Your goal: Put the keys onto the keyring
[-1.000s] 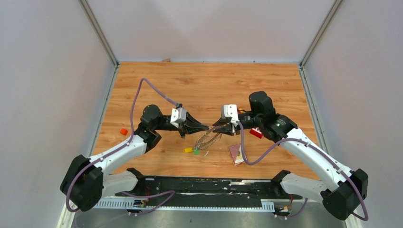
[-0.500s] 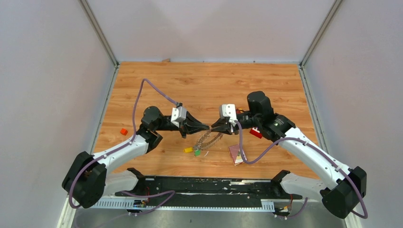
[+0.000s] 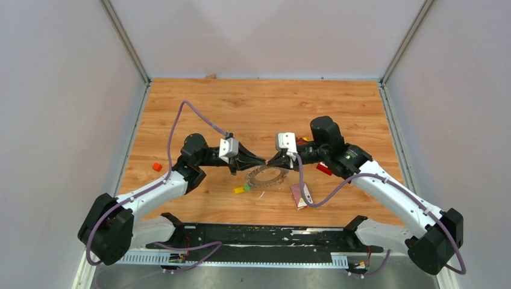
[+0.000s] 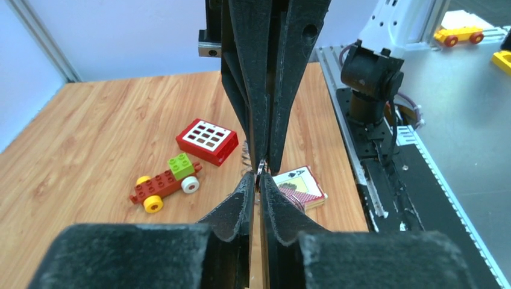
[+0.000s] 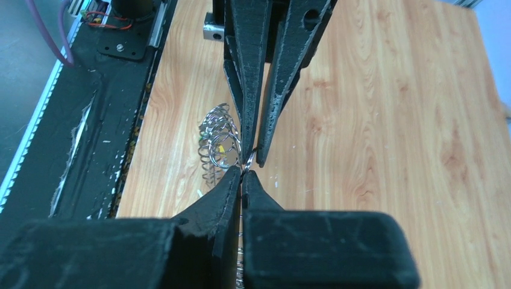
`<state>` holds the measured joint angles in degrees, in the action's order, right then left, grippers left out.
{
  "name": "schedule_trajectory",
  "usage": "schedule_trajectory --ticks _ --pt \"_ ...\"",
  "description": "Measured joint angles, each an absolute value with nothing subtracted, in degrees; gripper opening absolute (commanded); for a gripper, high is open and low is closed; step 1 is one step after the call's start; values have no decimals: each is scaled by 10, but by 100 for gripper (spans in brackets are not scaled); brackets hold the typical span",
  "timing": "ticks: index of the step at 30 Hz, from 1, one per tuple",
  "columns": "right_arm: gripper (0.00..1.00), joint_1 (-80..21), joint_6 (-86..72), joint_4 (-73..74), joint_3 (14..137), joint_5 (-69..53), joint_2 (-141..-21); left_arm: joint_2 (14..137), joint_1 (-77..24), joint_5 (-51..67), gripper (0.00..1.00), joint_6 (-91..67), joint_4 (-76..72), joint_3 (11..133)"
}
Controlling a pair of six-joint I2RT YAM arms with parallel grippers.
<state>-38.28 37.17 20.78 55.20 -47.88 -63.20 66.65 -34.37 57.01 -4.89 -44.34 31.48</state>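
Bounded by plain pale grey walls (image 3: 265, 36) joined at slanting metal corner posts (image 3: 128, 45); floored with a light wood-grain tabletop (image 3: 259, 102); lit evenly, without hard shadows.

The far table (image 3: 265, 102) lies open; nearer, the keyring (image 3: 265, 185), card (image 3: 299, 194) and red block (image 3: 324, 169) probably obstruct.

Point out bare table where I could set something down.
Free: far table from back wall to the toy; narrow strip between keys and near edge. Crowded: the middle, where keyring, keys, card, red block and toy cluster.
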Motion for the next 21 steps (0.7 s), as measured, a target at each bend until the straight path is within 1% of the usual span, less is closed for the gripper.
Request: schedule_trajectory --ticks 4,6,7,10,13,21 --pt "0 -392 380 245 566 -468 -653 657 -344 571 34 46 -325 349" --pt "0 -396 387 263 579 -455 -666 659 -345 573 40 109 -230 394" --pt "0 -398 391 270 584 -449 -670 660 -345 574 42 137 -194 413" --pt "0 -405 396 294 597 -442 -674 665 -354 569 42 234 -73 482" --pt "0 -409 398 310 608 -438 -676 674 -361 563 41 303 5 521" --pt "0 -412 397 326 613 -437 -675 686 -366 557 41 407 127 527"
